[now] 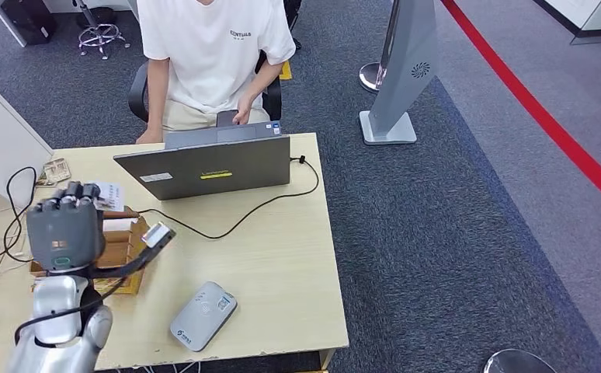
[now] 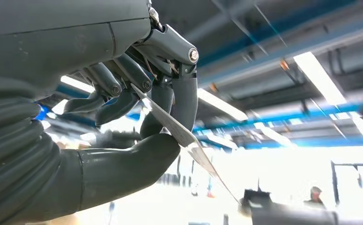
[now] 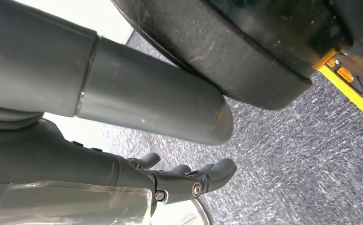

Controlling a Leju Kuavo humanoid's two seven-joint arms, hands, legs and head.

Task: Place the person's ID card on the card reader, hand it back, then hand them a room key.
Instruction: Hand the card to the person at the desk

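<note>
— What sits on the worktop [image 1: 282,264]?
— A grey laptop [image 1: 212,165] along the far edge, before a seated person [image 1: 208,54]. A wooden organiser [image 1: 123,245] near the left edge, and the grey card reader [image 1: 203,315] by the near edge.
— And the left hand [image 1: 64,229]?
— Raised over the organiser. The card [image 1: 158,234] is pinched between thumb and fingers [image 2: 123,75], its free end jutting toward the laptop.
— The right hand [image 3: 189,180]?
— Hanging over carpet, fingers loosely curled, holding nothing.
</note>
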